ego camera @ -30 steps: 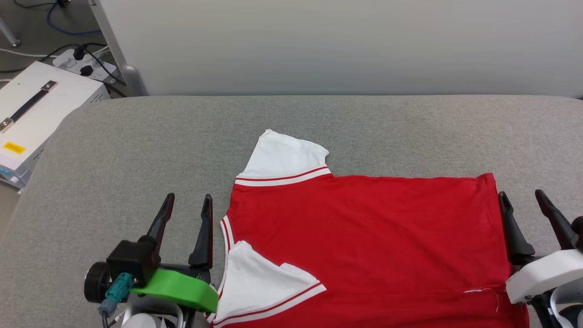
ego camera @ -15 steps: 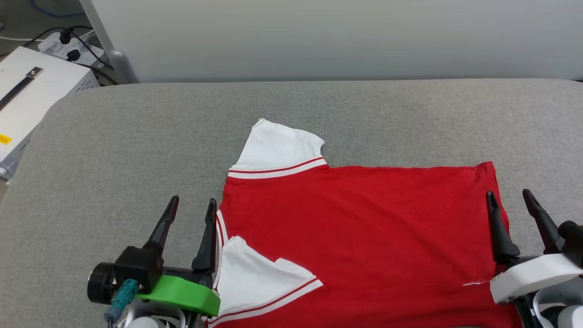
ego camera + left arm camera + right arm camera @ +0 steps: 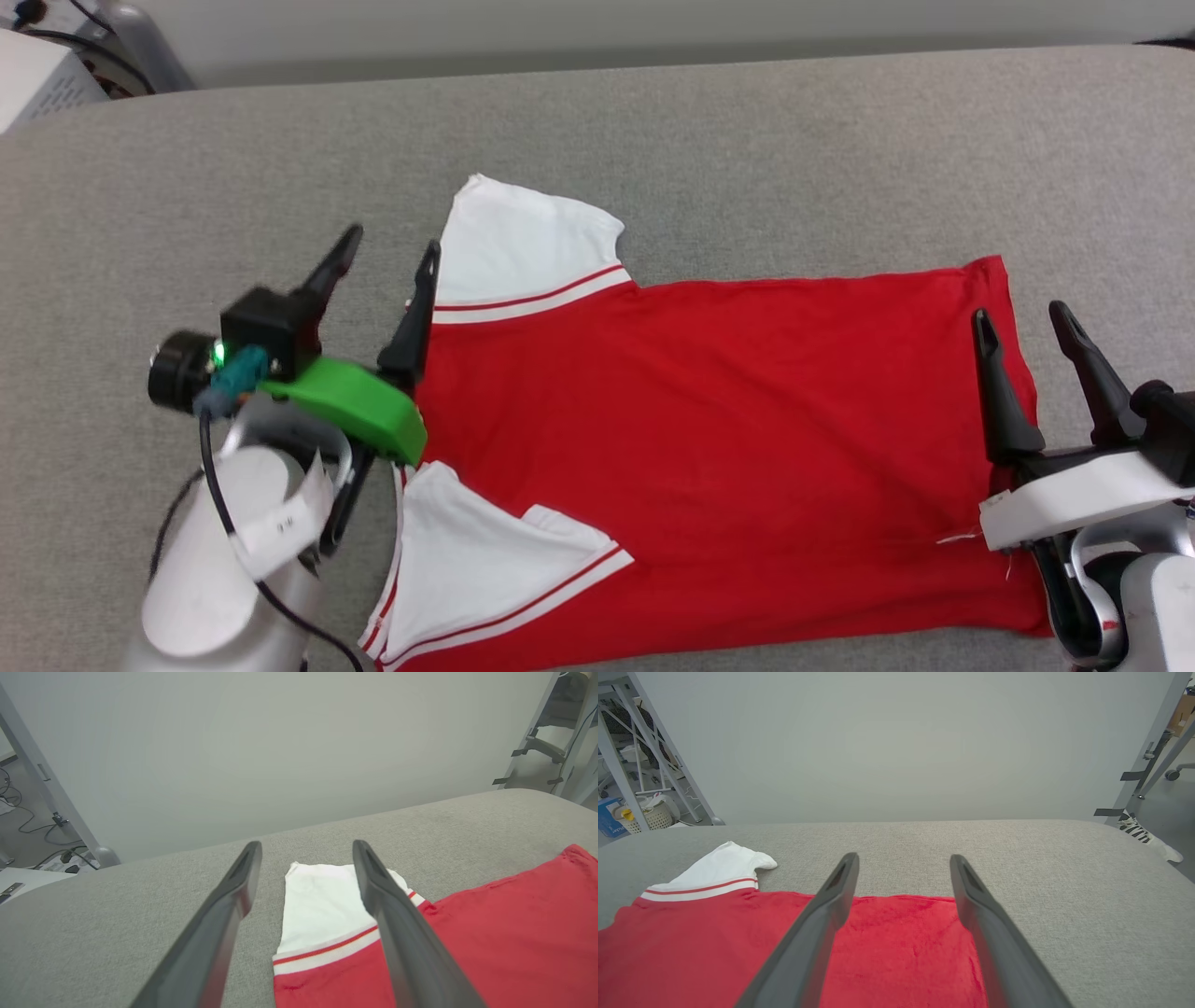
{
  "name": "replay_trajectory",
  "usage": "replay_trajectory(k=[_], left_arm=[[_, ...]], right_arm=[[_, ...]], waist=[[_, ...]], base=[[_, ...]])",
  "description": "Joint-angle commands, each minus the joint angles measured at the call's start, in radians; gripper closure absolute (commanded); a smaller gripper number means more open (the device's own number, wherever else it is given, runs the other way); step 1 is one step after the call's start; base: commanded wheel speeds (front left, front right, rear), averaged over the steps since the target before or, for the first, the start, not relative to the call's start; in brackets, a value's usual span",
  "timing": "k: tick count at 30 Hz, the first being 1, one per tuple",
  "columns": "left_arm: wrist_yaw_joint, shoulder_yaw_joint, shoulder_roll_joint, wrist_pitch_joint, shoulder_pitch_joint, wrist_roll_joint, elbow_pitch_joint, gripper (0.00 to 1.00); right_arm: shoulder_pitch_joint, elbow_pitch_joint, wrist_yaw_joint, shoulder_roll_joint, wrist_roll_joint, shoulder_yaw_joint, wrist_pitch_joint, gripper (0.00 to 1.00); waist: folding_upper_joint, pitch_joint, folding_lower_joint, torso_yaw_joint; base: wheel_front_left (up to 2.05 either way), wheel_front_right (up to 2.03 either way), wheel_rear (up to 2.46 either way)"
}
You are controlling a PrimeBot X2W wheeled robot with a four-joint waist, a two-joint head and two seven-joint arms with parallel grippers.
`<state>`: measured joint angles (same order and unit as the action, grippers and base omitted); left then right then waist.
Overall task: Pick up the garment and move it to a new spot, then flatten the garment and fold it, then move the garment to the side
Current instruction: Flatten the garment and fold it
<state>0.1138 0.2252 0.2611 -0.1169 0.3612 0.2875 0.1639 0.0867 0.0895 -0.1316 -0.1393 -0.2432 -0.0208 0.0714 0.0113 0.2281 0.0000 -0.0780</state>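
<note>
The head view has tipped downward, so the overall slide is the camera's. The left end effector [image 3: 392, 238] has genuinely advanced, though: it was beside the collar and is now at centre-left, fingers wide and empty, astride the edge of the upper white sleeve [image 3: 523, 243]. The right end effector [image 3: 1018, 311], equally wide and empty, hovers at the hem on the right. The garment [image 3: 709, 420] lies flat mid-frame on the grey desk [image 3: 840, 140]. This is probably the line-up for a fold, though contact is hard to judge.

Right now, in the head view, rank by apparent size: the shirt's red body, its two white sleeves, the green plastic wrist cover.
1. Red shirt body.
2. Far white sleeve and near white sleeve: alike, nearness makes it unsure.
3. Green plastic wrist cover.
</note>
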Motion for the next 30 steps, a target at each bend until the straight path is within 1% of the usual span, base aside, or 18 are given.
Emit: replay_trajectory(k=[1, 3, 6, 7, 8, 10, 12, 16, 18, 21, 25, 27, 30], left_arm=[[0.009, 0.009, 0.023, 0.045, 0.059, 0.015, 0.012, 0.00], [0.013, 0.036, 0.049, 0.130, 0.130, 0.042, 0.028, 0.00], [0.016, 0.100, 0.090, 0.265, 0.238, 0.116, 0.048, 0.00], [0.016, 0.135, 0.115, 0.321, 0.281, 0.150, 0.055, 0.00], [0.016, 0.178, 0.155, 0.419, 0.354, 0.206, 0.078, 0.00], [0.017, 0.219, 0.197, 0.512, 0.425, 0.249, 0.106, 0.00], [0.017, 0.250, 0.229, 0.597, 0.488, 0.286, 0.142, 0.00], [0.017, 0.288, 0.271, 0.723, 0.585, 0.342, 0.219, 0.00], [0.017, 0.305, 0.286, 0.774, 0.619, 0.364, 0.256, 0.00], [0.017, 0.328, 0.309, 0.820, 0.656, 0.372, 0.309, 0.00], [0.017, 0.349, 0.329, 0.833, 0.680, 0.363, 0.376, 0.00], [0.017, 0.365, 0.343, 0.822, 0.689, 0.353, 0.400, 0.00], [0.017, 0.374, 0.345, 0.815, 0.692, 0.374, 0.438, 0.00]], right_arm=[[0.027, 0.004, 0.001, 0.006, -0.006, 0.006, 0.013, 0.00], [0.041, 0.002, 0.001, 0.013, -0.007, 0.011, 0.025, 0.00], [0.056, 0.005, 0.001, 0.021, -0.011, 0.018, 0.045, 0.00], [0.063, 0.007, 0.001, 0.023, -0.012, 0.023, 0.052, 0.00], [0.074, 0.008, 0.001, 0.025, -0.012, 0.033, 0.063, 0.00], [0.088, 0.007, 0.001, 0.028, -0.012, 0.045, 0.071, 0.00], [0.103, 0.004, 0.001, 0.032, -0.014, 0.054, 0.079, 0.00], [0.126, -0.004, 0.001, 0.041, -0.019, 0.074, 0.093, 0.00], [0.133, -0.012, 0.001, 0.046, -0.023, 0.083, 0.101, 0.00], [0.141, -0.028, 0.001, 0.051, -0.026, 0.092, 0.111, 0.00], [0.149, -0.043, 0.001, 0.057, -0.029, 0.101, 0.123, 0.00], [0.152, -0.049, 0.001, 0.058, -0.030, 0.105, 0.127, 0.00], [0.157, -0.057, 0.001, 0.061, -0.030, 0.109, 0.132, 0.00]], waist=[[-0.0113, 0.095, 0.0000, -0.076], [-0.0113, 0.120, 0.0000, -0.095], [-0.0113, 0.152, 0.0000, -0.117], [-0.0113, 0.165, 0.0000, -0.125], [-0.0113, 0.184, 0.0000, -0.138], [-0.0113, 0.203, 0.0000, -0.151], [-0.0113, 0.221, 0.0000, -0.164], [-0.0113, 0.252, 0.0000, -0.190], [-0.0113, 0.266, 0.0000, -0.199], [-0.0113, 0.281, 0.0000, -0.211], [-0.0113, 0.292, 0.0000, -0.220], [-0.0113, 0.295, 0.0000, -0.223], [-0.0113, 0.298, 0.0000, -0.224]], base=[[0.00, 0.00, 0.00], [0.00, 0.00, 0.00], [0.00, 0.00, 0.00], [0.00, 0.00, 0.00], [0.00, 0.00, 0.00], [0.00, 0.00, 0.00], [0.00, 0.00, 0.00], [0.00, 0.00, 0.00], [0.00, 0.00, 0.00], [0.00, 0.00, 0.00], [0.00, 0.00, 0.00], [0.00, 0.00, 0.00], [0.00, 0.00, 0.00]])
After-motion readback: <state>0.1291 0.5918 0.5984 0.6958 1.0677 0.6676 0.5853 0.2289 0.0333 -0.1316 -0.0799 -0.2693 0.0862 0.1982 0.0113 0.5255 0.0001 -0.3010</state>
